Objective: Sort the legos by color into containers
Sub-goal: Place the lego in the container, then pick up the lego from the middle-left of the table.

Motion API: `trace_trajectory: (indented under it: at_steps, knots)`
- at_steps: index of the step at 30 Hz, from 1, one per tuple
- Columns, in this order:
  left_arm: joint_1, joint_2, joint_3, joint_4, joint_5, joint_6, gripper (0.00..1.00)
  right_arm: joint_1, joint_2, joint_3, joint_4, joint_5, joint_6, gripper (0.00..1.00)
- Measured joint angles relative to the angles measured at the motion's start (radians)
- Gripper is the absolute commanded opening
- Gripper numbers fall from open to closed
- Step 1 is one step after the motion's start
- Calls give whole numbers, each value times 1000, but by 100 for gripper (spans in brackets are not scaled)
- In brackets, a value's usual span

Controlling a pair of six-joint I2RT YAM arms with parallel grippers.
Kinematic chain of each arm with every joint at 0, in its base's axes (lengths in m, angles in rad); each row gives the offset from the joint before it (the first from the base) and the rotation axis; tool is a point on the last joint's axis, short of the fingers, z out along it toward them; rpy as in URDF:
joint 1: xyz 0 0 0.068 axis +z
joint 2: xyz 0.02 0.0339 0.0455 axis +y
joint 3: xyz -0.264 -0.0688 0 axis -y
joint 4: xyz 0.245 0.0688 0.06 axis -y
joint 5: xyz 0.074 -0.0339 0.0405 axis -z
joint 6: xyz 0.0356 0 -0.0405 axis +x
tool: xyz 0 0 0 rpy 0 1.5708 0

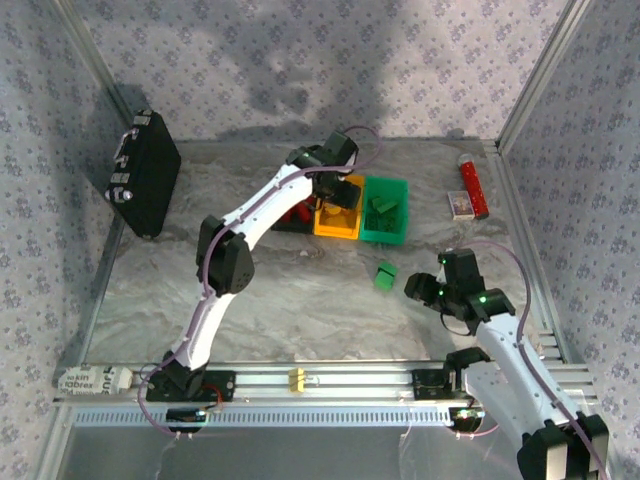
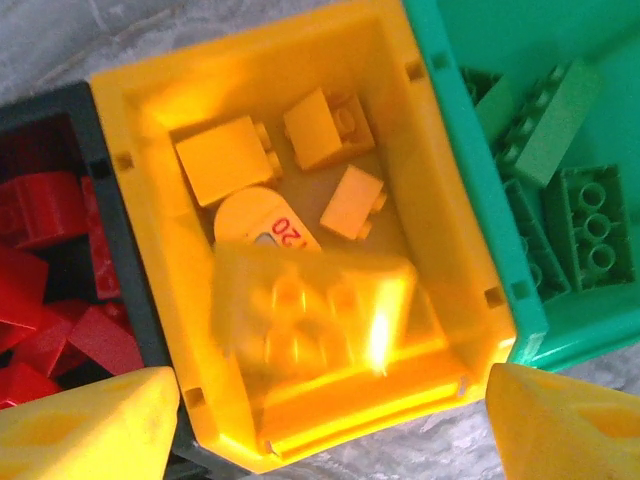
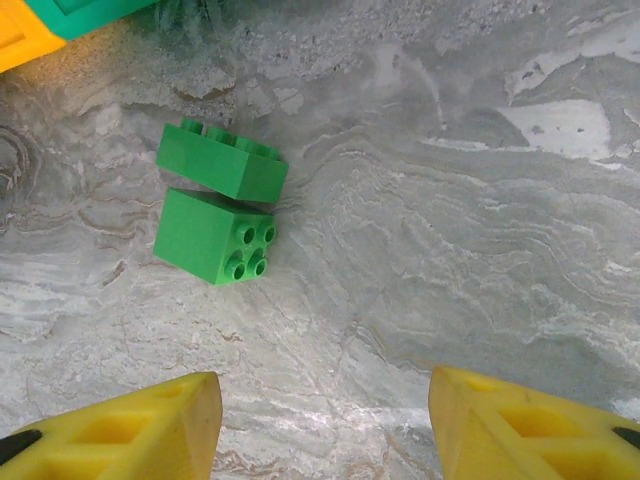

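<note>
Two green legos point(image 3: 215, 237) lay on the surface point(image 3: 450, 250) below your right end effector point(image 3: 325, 420), spread and empty; they looked light, stiff and slick (pinch flat side walls, not studs), while the left end effector point(image 2: 330, 420) hung spread over the yellow container point(image 2: 150, 250).

We see a grey marbled tabletop point(image 1: 300, 310): black plastic bin point(image 2: 98, 170), yellow plastic bin point(image 1: 335, 232) and green plastic bin point(image 1: 384, 238) in a row upper centre; two green plastic bricks point(image 1: 385, 276) just below; black briefcase point(image 1: 145, 175) upper left; red tube point(image 1: 472, 187) upper right.
</note>
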Motion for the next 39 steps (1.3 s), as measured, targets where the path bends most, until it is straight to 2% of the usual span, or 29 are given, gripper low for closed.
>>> trace_trajectory:
  at_steps: [3, 8, 19, 25, 31, 34, 39]
  knots:
    - [-11, -11, -53, 8, 0, 0, 83, 0, -6, 0, -3, 0, 0, 59]
    - [-26, -96, -247, 49, 0, -6, 83, -2, 0, 0, -3, 0, 0, 59]
    - [-93, -532, -754, 277, -19, -58, 83, -2, 60, 5, -1, 0, 0, 60]
    - [-142, -695, -1027, 386, -35, -118, 82, 9, 142, 68, 7, 1, 0, 61]
    - [-158, -836, -1281, 467, -38, -196, 82, 85, 286, 150, 33, 19, 2, 64]
    - [-169, -892, -1349, 500, -38, -230, 82, 151, 369, 188, 40, 44, 15, 64]
    - [-177, -949, -1413, 545, -38, -272, 82, 222, 501, 240, 52, 91, 86, 70]
